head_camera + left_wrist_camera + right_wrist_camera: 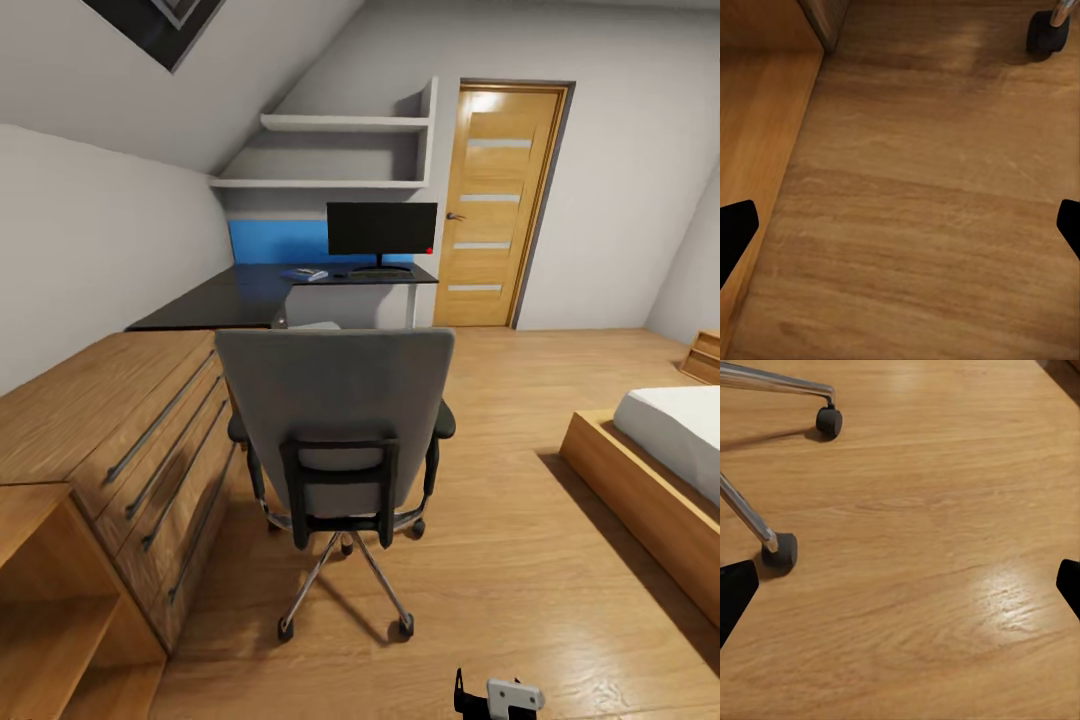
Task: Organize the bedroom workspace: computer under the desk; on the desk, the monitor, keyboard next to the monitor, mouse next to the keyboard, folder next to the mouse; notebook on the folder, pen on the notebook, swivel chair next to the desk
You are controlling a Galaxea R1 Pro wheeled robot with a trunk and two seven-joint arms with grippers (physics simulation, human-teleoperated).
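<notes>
Along the left wall ran a light wooden chest of drawers [150,440] with long dark bar handles, its grain warm and matte. Beyond it the glossy black L-shaped desk [215,300] turned the corner beneath a blue back panel [275,242] and two plain white shelves [330,150]. On the desk top a small pale-and-blue flat thing [304,274] lay just left of the monitor's foot; it was too small to name. The monitor [382,229], a wide black flat screen with a red dot at its lower corner, stood on the desk already, so that part looked done. A dark slim shape [380,272] at its base may have been the keyboard, though I could not be sure.

The swivel chair [335,430], grey cloth back on a black frame with a chrome star base and black casters, stood mid-floor with its back to the camera, well apart from the desk; moving it in remained to do. Its seat was hidden, so whether the folder lay there could not be told. To the right came the oak door [497,205] with frosted strips, and a low wooden bed frame [640,490] with a white mattress.

The left gripper [900,225] hung over honey plank floor, fingers spread wide and holding nothing; the right gripper [900,585] was likewise spread and empty, near two casters
</notes>
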